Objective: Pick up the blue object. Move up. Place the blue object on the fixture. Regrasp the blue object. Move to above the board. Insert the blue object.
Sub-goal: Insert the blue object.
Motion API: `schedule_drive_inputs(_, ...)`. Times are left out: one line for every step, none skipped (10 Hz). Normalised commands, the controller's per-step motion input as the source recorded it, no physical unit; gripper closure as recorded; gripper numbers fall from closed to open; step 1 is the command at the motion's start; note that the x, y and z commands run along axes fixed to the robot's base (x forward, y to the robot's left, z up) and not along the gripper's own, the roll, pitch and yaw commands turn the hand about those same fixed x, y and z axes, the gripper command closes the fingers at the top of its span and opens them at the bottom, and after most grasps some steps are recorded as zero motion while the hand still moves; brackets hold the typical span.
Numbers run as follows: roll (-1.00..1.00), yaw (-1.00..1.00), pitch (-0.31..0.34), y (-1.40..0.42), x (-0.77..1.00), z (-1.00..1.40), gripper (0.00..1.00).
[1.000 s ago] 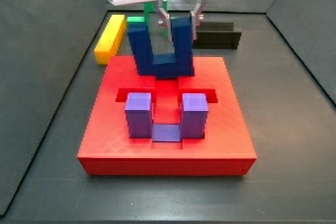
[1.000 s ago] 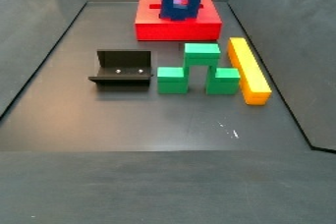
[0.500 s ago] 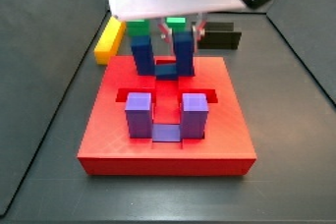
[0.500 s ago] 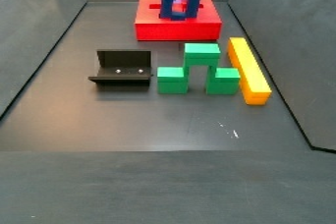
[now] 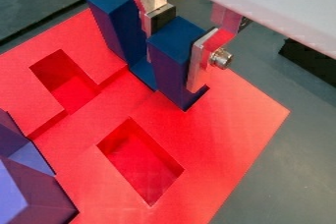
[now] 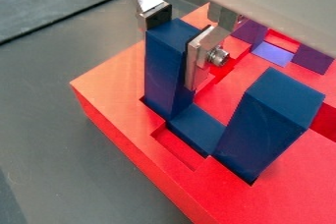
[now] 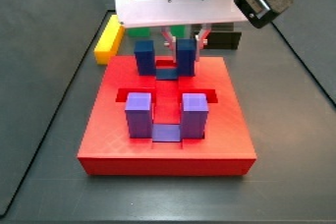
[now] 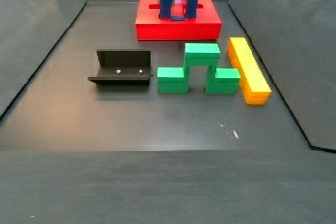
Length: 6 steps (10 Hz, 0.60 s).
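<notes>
The gripper (image 6: 176, 39) hangs over the far end of the red board (image 7: 223, 135), its fingers (image 5: 203, 59) clenched on one prong of the blue object (image 6: 171, 66), plates flat against both faces. The block stands upright, its bar sunk into a slot in the board. A purple U-shaped block (image 7: 165, 116) sits nearer the front. Toward the middle of the bench (image 8: 157, 130) stand the fixture (image 8: 122, 70), green blocks (image 8: 197, 69) and a yellow bar (image 8: 249, 69).
</notes>
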Motion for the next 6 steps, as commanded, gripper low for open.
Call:
schedule_drive_inputs(-0.01, -0.03, 0.276, 0.30, 0.72, -0.49, 1.00)
schedule_drive_inputs(-0.01, -0.07, 0.254, 0.27, 0.54, -0.52, 1.00)
schedule_drive_inputs(-0.08, -0.11, 0.249, 0.32, 0.44, -0.54, 1.00)
schedule_drive_inputs(-0.02, 0.00, 0.159, 0.00, 0.26, -0.40, 1.00)
schedule_drive_inputs(-0.03, -0.03, 0.060, 0.00, 0.01, -0.23, 1.00)
schedule_drive_inputs(-0.03, 0.00, 0.004, 0.00, 0.00, -0.12, 1.00)
